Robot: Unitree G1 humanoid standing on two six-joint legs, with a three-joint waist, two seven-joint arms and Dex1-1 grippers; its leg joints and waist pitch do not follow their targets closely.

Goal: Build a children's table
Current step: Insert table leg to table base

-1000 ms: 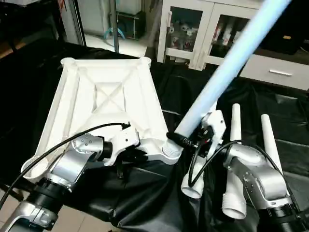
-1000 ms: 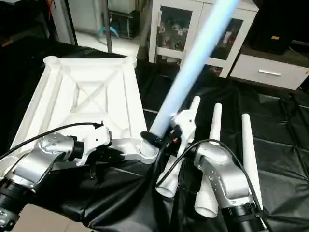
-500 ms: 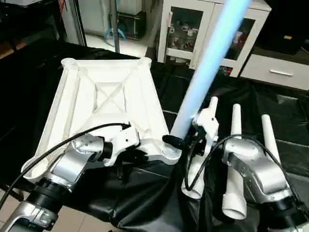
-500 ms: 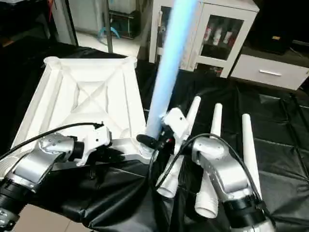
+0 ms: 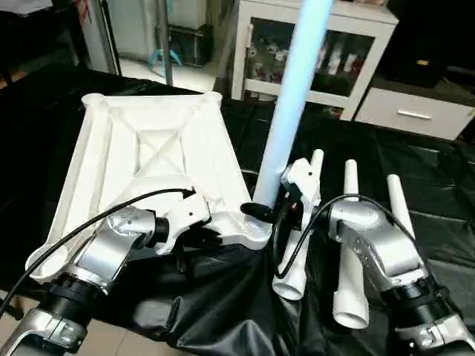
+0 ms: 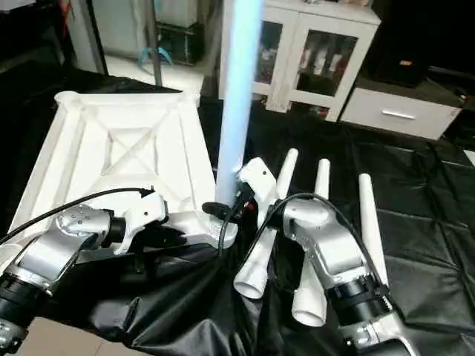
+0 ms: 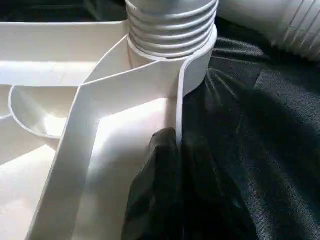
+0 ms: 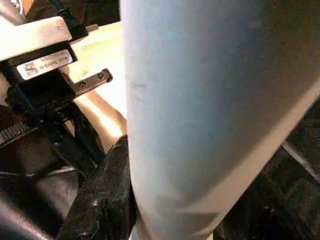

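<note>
The children's table top [image 5: 156,156] lies upside down on the black cloth, X-ribbed underside up. My left gripper [image 5: 202,237] is shut on its near rim, and in the left wrist view a black finger [image 7: 162,165] presses that rim wall just beside the near right corner socket [image 5: 256,226]. One leg [image 5: 293,96] stands almost upright in that socket, its threaded end [image 7: 172,25] seated in it. My right gripper [image 5: 263,211] is shut on this leg just above the socket, and in the right wrist view its finger [image 8: 100,200] lies against the tube [image 8: 210,110]. Three other legs [image 5: 349,245] lie side by side to the right.
The black cloth [image 5: 430,170] covers the work surface and hangs over its near edge. Behind it stand a white cabinet with glass doors [image 5: 338,55], a white drawer unit [image 5: 415,115] and a metal pole [image 5: 165,37]. My left arm's black cable [image 5: 82,230] crosses the top's near rim.
The held leg has swung from leaning far to the right to nearly upright over the corner socket, and my right gripper moved left with it. My left gripper kept its hold.
</note>
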